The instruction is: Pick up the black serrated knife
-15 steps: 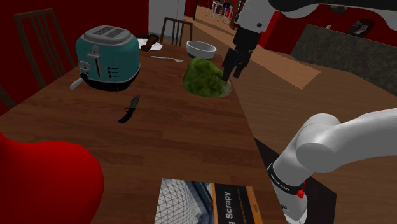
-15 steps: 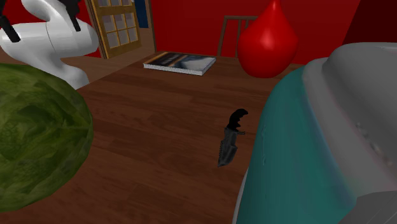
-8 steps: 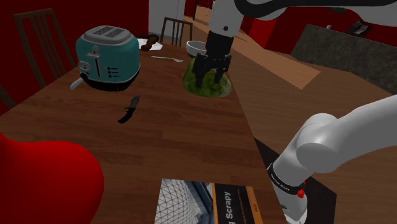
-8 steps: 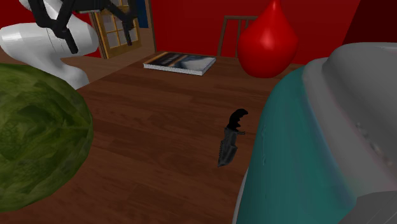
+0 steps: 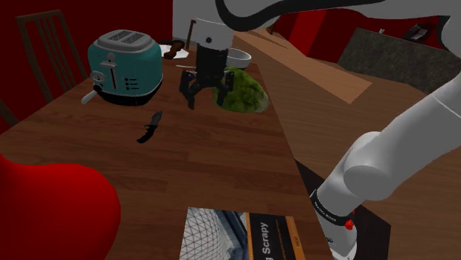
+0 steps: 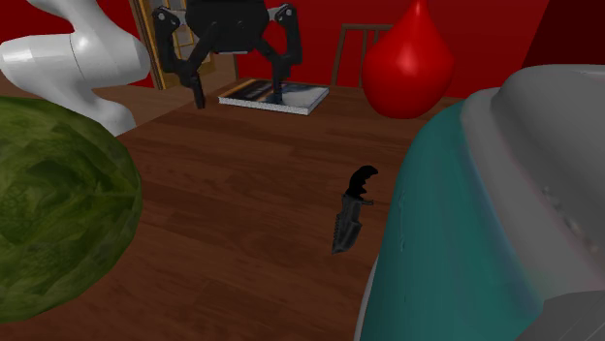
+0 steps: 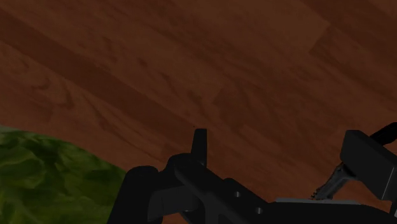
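Shifted nearer, spread fingers (image 5: 190, 96) hang near the knife (image 5: 150, 127), not touching.

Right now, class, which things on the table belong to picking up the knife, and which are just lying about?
For the job: black knife, open gripper.
Lying about: teal toaster, green cabbage, white bowl, book.

The wooden desk (image 5: 222, 170) bears a teal toaster (image 5: 125, 68); near it lie a black knife (image 5: 150, 128) (closest), green cabbage (image 5: 247, 92), white bowl (image 5: 242, 56).
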